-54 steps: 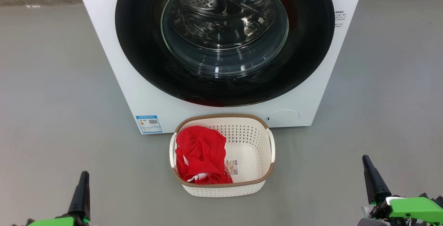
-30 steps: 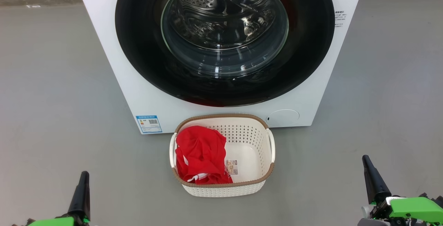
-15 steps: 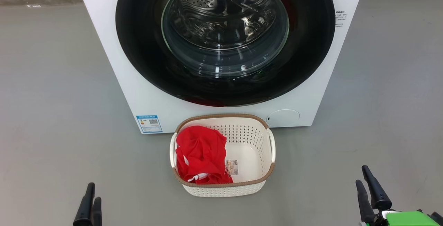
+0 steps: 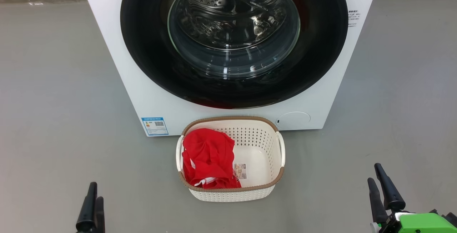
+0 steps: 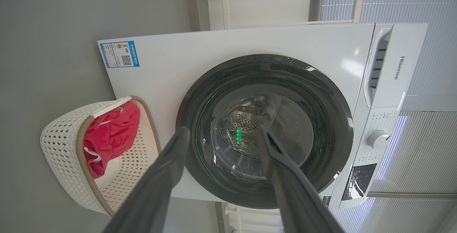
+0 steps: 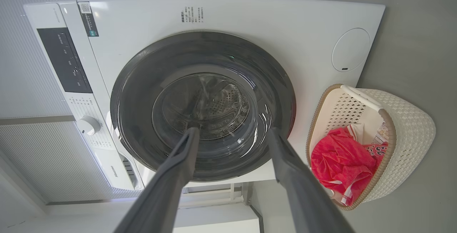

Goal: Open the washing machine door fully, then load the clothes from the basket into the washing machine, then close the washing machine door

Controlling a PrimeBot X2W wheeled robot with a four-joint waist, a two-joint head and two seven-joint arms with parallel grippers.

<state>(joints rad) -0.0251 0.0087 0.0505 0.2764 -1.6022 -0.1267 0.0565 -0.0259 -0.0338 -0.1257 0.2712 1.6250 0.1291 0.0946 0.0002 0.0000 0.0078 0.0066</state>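
Observation:
The white washing machine (image 4: 150, 94) stands straight ahead on the floor. Its round glossy black door (image 4: 142, 47) lies flush against the front, and the steel drum shows through the glass. The cream basket (image 4: 228, 119) sits on the floor just in front, with the red clothes (image 4: 209, 158) bunched in its left half. My left gripper (image 4: 95, 193) is at the lower left and my right gripper (image 4: 374, 173) at the lower right. Both are open, empty and well short of the basket. The wrist views look along each open pair, left gripper (image 5: 223, 131) and right gripper (image 6: 232, 132), at the door (image 5: 321, 126) (image 6: 142, 94).
Grey floor spreads to both sides of the machine and basket. A blue energy sticker (image 4: 154, 126) and a round white hatch (image 4: 293, 120) mark the machine's lower front. The control panel with its knob (image 5: 378, 139) lies along the top. A white rack stands behind the machine.
Both grippers have gone from shut to open. The left gripper now sits lower in the head view and the right has shifted slightly. The head camera has shifted slightly.

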